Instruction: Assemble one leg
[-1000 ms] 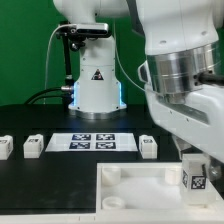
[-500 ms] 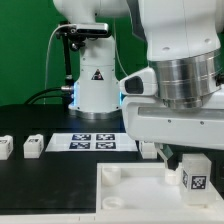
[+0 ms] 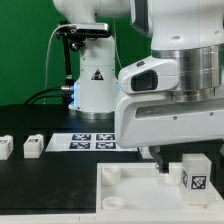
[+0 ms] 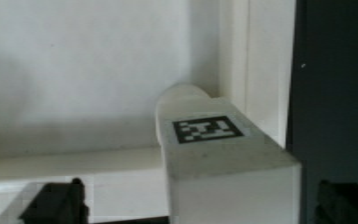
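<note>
White plastic leg (image 3: 195,178) stands in the lower right of the exterior view, bracketed by the spread end effector (image 4: 197,200) of the Panda arm.

From the wrist camera, the two dark fingertips (image 4: 51,203) sit on either side of the leg with a gap showing on each side, so nothing is pinched. The leg's black-and-white tag (image 4: 206,130) is turned toward the lens. The leg appears to stand upright at a corner of the large flat white part (image 3: 120,185) along the exterior view's bottom edge. A second peg (image 3: 33,146) and a third peg (image 3: 5,147) lie on the dark worktop (image 3: 30,125) at the exterior view's left. The marker board (image 3: 95,142) lies mid-frame in front of the arm's white base (image 3: 95,85).
</note>
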Robot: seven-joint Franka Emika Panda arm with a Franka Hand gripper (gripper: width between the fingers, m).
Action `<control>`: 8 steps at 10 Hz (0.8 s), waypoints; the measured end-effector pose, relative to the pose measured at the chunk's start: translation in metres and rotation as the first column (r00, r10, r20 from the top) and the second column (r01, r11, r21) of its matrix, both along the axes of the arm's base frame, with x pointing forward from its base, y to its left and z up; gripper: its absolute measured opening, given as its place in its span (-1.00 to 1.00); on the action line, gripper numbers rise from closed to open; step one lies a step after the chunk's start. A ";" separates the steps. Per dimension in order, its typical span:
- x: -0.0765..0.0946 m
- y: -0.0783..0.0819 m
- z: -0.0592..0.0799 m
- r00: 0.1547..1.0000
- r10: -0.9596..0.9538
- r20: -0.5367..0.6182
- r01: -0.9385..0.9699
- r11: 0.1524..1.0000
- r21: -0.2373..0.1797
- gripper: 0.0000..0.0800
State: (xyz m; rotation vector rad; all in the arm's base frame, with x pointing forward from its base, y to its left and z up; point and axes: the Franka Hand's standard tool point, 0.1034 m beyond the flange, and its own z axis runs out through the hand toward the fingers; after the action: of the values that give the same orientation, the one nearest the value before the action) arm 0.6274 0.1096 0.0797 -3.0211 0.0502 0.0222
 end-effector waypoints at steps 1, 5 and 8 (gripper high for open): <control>0.000 0.000 0.000 0.999 -0.041 -0.005 0.041 0.999 -0.001 0.59; 0.000 0.001 0.000 0.947 -0.318 -0.040 0.318 0.948 -0.005 -0.27; 0.001 0.000 -0.001 0.625 -0.773 -0.111 0.775 0.632 -0.035 -0.27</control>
State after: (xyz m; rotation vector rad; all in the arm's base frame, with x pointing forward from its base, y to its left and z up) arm 0.6281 0.1092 0.0789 -2.6918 1.3483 0.1160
